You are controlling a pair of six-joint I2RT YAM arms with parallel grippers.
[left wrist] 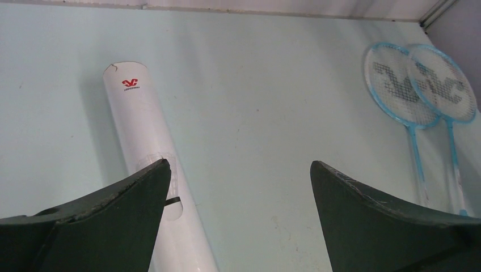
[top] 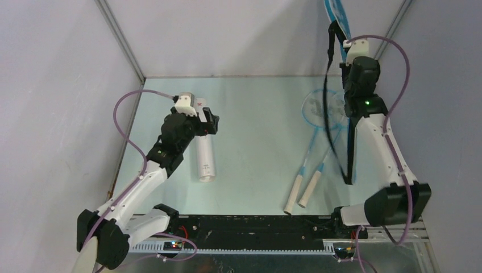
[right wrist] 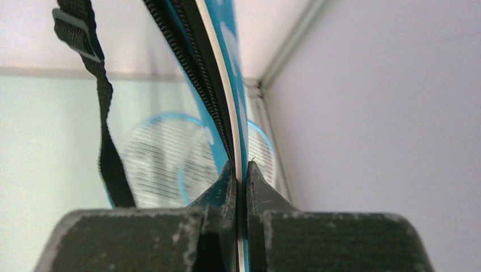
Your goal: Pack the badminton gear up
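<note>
My right gripper (top: 343, 38) is raised at the back right and shut on the edge of the blue bag (top: 335, 14). In the right wrist view the fingers (right wrist: 258, 184) pinch the bag (right wrist: 224, 62) by its zip seam, with the black strap (right wrist: 105, 119) hanging to the left. Two blue rackets (top: 318, 122) lie on the table below, their cream handles toward me. The long white tube (top: 204, 156) lies at the left. My left gripper (left wrist: 238, 164) hovers open well above it, with the tube (left wrist: 139, 124) under the left finger and nothing between the fingers.
The pale green table (top: 256, 131) is closed in by white walls at the back and on both sides. The bag's strap (top: 325, 85) dangles down over the racket heads. In the left wrist view the rackets (left wrist: 420, 90) lie near the back right corner.
</note>
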